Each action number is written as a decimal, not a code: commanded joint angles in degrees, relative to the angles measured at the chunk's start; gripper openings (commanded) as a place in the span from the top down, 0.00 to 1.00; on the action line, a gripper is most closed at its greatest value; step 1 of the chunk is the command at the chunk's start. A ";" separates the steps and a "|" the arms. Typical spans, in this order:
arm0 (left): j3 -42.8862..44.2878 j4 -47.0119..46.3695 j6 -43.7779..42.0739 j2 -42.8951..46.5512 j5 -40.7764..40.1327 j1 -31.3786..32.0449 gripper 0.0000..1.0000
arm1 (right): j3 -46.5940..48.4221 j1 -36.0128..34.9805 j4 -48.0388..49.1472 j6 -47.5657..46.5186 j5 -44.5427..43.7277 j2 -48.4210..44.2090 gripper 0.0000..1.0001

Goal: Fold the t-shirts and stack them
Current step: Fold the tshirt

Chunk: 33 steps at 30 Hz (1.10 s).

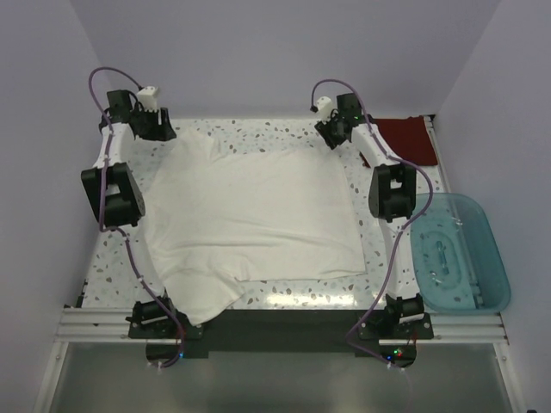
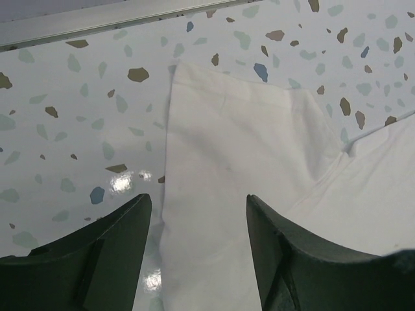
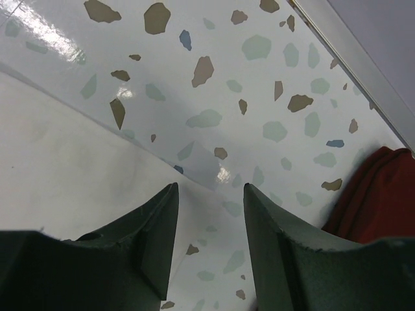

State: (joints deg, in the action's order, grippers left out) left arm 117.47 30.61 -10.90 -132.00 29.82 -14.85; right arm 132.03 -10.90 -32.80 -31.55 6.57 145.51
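See the white t-shirt (image 1: 258, 215) flat on the table (image 1: 120, 267), the dark red t-shirt (image 1: 405, 138) folded far right. Note left fingers (image 2: 110, 259) spread over a sleeve, right fingers (image 3: 142, 240) spread by the far edge, nothing pinched. Expect limp, light cloth; pinch corners.

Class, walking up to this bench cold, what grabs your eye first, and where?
A large white t-shirt lies spread over the middle of the speckled table, the left gripper and right gripper open at its far corners. A dark red shirt sits at the far right corner, a teal bin beyond the right edge.
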 commanded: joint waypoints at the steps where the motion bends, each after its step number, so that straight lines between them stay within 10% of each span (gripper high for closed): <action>1: 3.72 -3.54 1.93 -1.85 0.06 0.79 0.34 | 2.10 0.79 3.45 -0.18 1.68 -0.05 0.52; 22: 8.12 -6.61 3.42 -7.91 -5.29 2.46 0.26 | 1.83 2.72 -2.09 2.29 8.98 3.72 0.56; 28: 11.28 -9.94 5.71 -11.95 -6.97 2.63 0.26 | 2.80 2.90 -3.94 1.40 9.43 4.43 1.00; 33: 15.15 -11.27 4.40 -15.91 -9.95 3.60 0.30 | 1.66 2.90 -3.59 0.96 9.87 3.11 1.00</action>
State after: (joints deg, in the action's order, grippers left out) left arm 128.62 23.40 -6.57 -146.36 22.17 -12.08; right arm 133.36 -8.23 -34.24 -29.76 14.94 148.62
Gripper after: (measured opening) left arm 0.709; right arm 0.011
